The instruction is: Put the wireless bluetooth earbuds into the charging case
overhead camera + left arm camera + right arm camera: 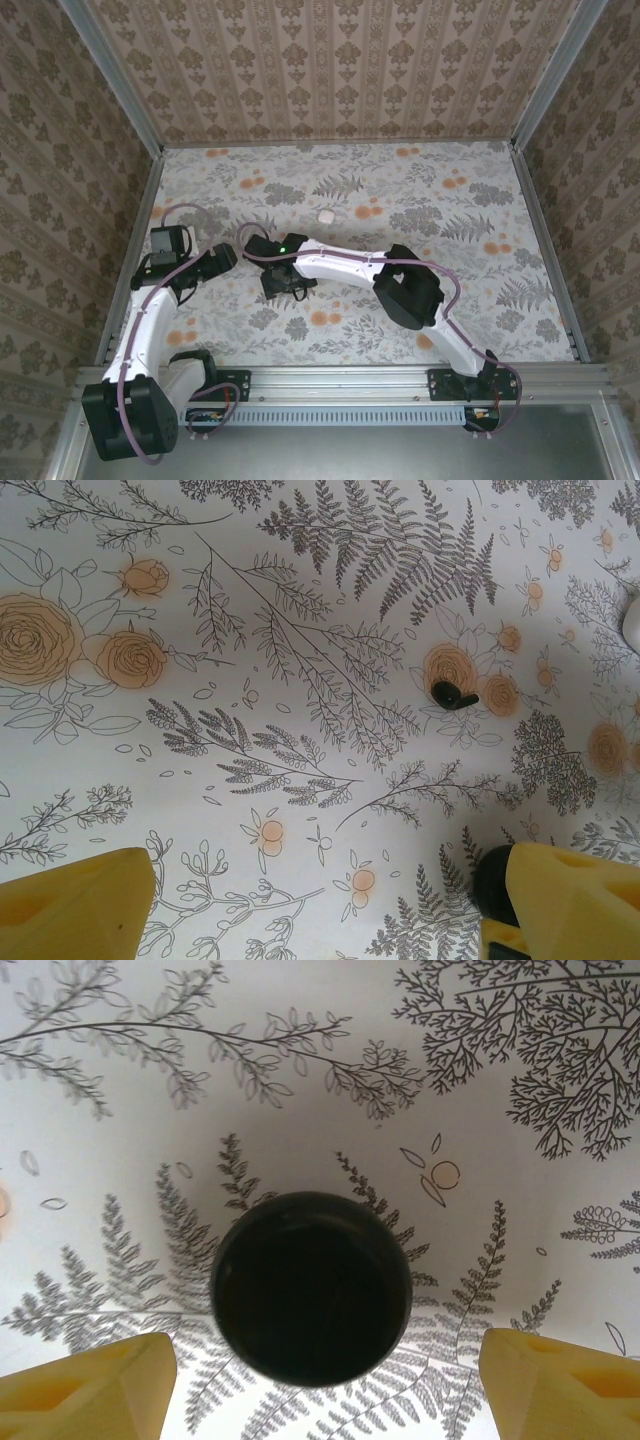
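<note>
right gripper (325, 1365) is hanging spread wide, a round black case (311, 1285) sitting between its fingers. left gripper (325, 895) is gaping too, a black earbud (453, 694) lying ahead of it.

The table (480, 200) (fern-and-rose print) bears a white case (326, 215), a black round case (311, 1300) and a black earbud (453, 694).

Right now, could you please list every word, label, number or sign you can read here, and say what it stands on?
No readable text anywhere.
Round black case: plain dark surface, no lettering.
Black earbud: no mark visible.
Tablecloth: only printed flowers and ferns.
White piece: too small to tell.
</note>
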Robot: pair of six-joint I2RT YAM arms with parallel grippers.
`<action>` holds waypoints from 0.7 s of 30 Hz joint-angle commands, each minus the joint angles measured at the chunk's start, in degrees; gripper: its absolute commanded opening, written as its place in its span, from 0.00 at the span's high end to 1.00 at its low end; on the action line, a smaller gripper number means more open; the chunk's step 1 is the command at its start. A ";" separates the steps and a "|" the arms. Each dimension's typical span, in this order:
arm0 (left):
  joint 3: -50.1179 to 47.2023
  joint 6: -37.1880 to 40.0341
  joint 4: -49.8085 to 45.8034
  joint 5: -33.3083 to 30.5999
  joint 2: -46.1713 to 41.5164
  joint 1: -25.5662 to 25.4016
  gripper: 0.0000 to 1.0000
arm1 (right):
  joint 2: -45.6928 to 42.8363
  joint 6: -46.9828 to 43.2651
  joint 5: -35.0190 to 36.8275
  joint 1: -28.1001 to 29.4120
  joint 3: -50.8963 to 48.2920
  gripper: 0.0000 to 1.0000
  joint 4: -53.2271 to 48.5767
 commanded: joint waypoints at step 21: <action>0.75 0.25 2.35 3.85 2.26 0.42 0.08 | 3.40 -5.25 -0.16 -1.16 4.32 0.49 -1.34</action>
